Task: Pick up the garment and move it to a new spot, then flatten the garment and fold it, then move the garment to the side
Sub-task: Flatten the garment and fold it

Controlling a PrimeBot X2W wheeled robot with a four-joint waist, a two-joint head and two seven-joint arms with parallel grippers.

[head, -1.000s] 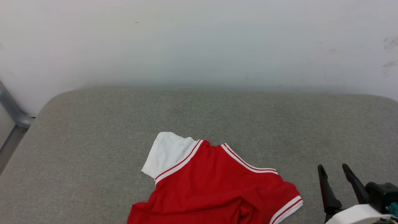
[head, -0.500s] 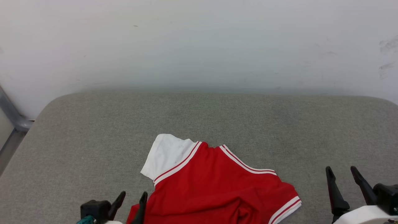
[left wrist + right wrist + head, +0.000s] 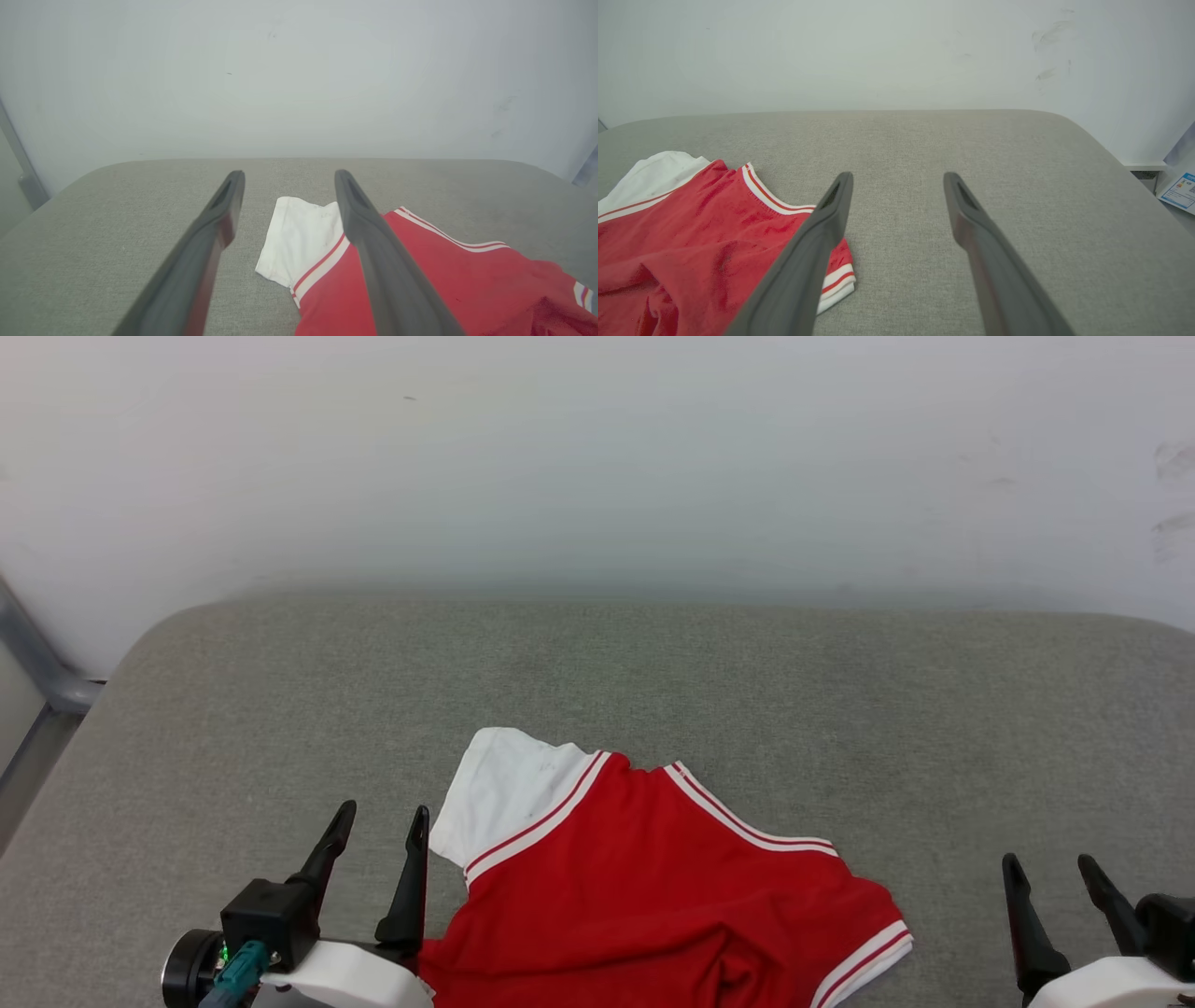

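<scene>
The garment [image 3: 644, 887], a red jersey with a white sleeve and red-white striped trim, lies rumpled on the grey cushioned surface [image 3: 653, 672] near the front edge; its lower part runs off the bottom of the head view. My left gripper [image 3: 385, 815] stands open just left of the white sleeve, apart from it, with nothing between its fingers. In the left wrist view the garment [image 3: 411, 280] lies ahead and to the right of the open left gripper [image 3: 286, 176]. My right gripper [image 3: 1047, 866] is open to the right of the garment. The right wrist view shows the garment [image 3: 691, 233] left of the empty right gripper [image 3: 897, 176].
A pale wall [image 3: 597, 457] stands close behind the grey surface. A grey metal post [image 3: 37, 663] rises at the far left. Off the surface's right edge, a paper with blue print [image 3: 1178, 191] lies low in the right wrist view. Bare grey surface stretches behind and beside the garment.
My left gripper has come up into the head view from the lower left and now stands beside the white sleeve. The right gripper has drifted slightly right and lower. The garment has not moved.
</scene>
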